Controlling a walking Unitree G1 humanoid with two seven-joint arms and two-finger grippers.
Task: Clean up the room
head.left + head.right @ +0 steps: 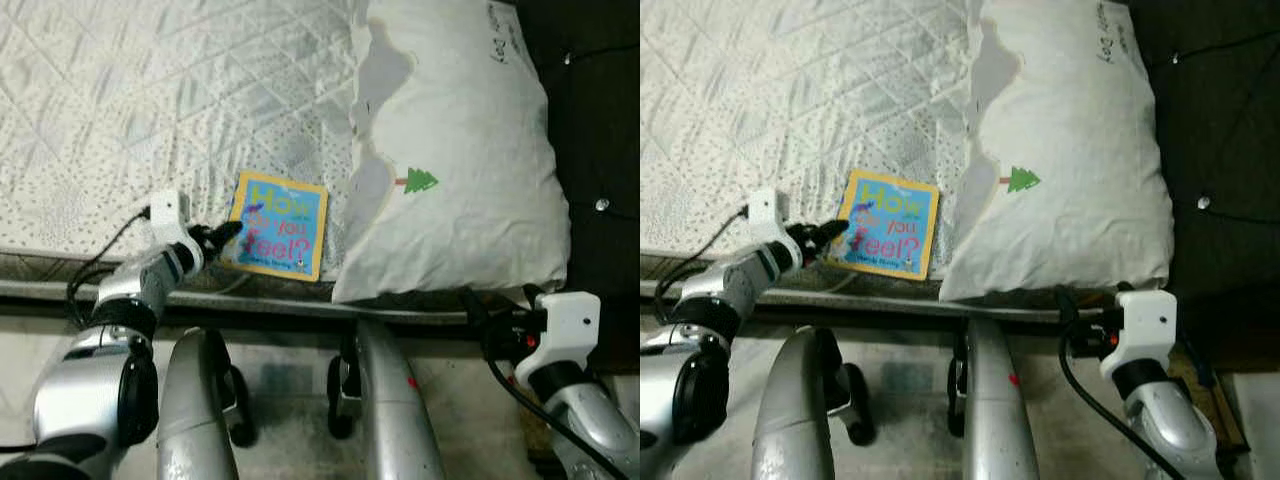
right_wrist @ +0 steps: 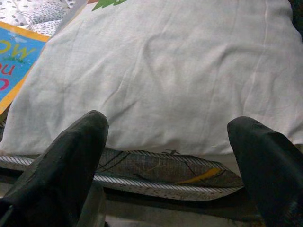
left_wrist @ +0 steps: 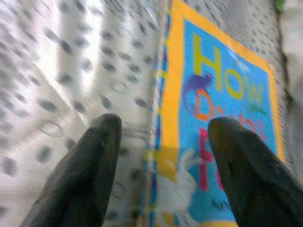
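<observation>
White quilted bedding with a fine dotted print covers the bed (image 1: 150, 110), which takes up most of the scene ahead; its near edge runs across in front of the robot, with a patterned mattress side and a corded seam showing under the cover in the right wrist view. Past the far right side of the bed the surroundings are dark.

On the bed, close to the near edge, lies a children's book (image 1: 277, 225) with a blue cover, an orange-yellow border and the coloured title "How do you feel?". It lies flat and slightly skewed to the edge. Just beside it, toward the right end of the bed, sits a large white pillow (image 1: 460, 150) printed with a small green tree; the pillow's lower corner overlaps or touches the book's right side, and its near side reaches the bed's near edge.

The left tool (image 1: 218, 238) is stretched out over the near edge at the book's left border. Its fingers (image 3: 85, 175) are spread apart, one over the dotted cover and the other over the blue cover, so that the book's left edge lies between them. They are not clamped on it; whether the tips touch the book cannot be told.

The right tool (image 2: 165, 170) is raised just off the near edge in front of the pillow, its two black fingers wide apart and holding nothing.
</observation>
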